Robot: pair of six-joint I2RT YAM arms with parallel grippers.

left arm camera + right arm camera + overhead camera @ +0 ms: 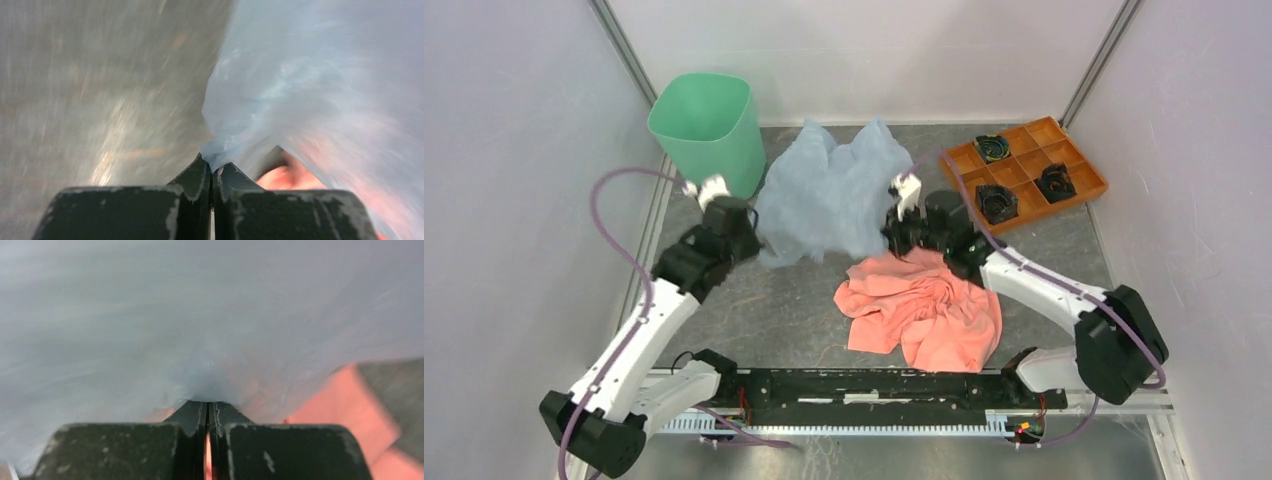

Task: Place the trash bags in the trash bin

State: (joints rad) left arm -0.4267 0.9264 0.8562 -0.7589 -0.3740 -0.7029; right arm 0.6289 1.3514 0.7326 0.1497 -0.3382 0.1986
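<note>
Though crumpled, trash bag (829,195) in left end effector (212,170) and right end effector (207,410)

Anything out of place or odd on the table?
Nothing spilled or damaged. Only oddity: a crumpled pink cloth lies right by the right gripper, which pinches the trash bag; it might snag. The trash bin stands upright.

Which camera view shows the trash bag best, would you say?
The top external view: it shows the whole trash bag spread out beside the trash bin. The wrist views show only blurred close-ups of its film, pinched in the shut left gripper and right gripper.
</note>
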